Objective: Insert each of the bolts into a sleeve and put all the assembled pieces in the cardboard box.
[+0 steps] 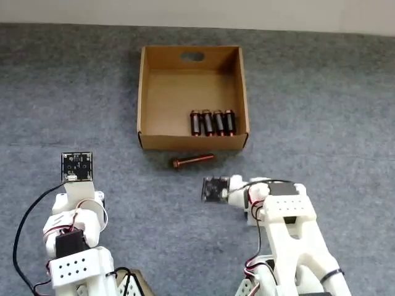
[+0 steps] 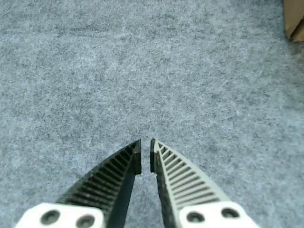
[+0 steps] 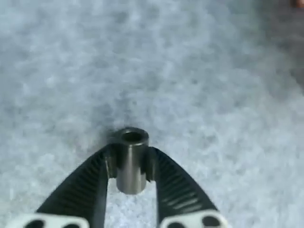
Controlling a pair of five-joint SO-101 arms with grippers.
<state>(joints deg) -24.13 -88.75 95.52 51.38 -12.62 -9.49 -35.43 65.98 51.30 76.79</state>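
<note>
Right tool point(image 3: 130, 164): closed on a sleeve point(image 3: 131, 145), with one ribbed black finger pressed against each side of it.
Sleeve: a short, dark metal tube held between the fingertips, its open bore turned up toward the wrist camera. Whether its lower end touched the surface could not be told.
Left tool point(image 2: 145, 152): closed to a thin slit, one finger black and one pale, with nothing between them. It hung over bare surface.
Right arm point(image 1: 284, 216): white, seen from above at the near edge, its wrist reaching across toward the left arm's side.
Left arm point(image 1: 74, 228): white with a black cable, well apart from the right arm, its wrist pointing away toward the far edge.
Bolt point(image 1: 193, 161): copper-coloured, lying flat on its side just beyond the right tool, between that tool and the box and close to the box's near wall.
Cardboard box point(image 1: 145, 92): open-topped and brown, with a hand-hole in its far wall. It stood beyond both tools, nearer the right one. One corner of it point(image 2: 294, 19) showed ahead of the left tool.
Assembled pieces point(image 1: 213, 123): four, lying side by side in a row inside the box, against the wall closest to the right tool.
Surface point(image 1: 321, 111): grey and carpet-like, spread under everything.
</note>
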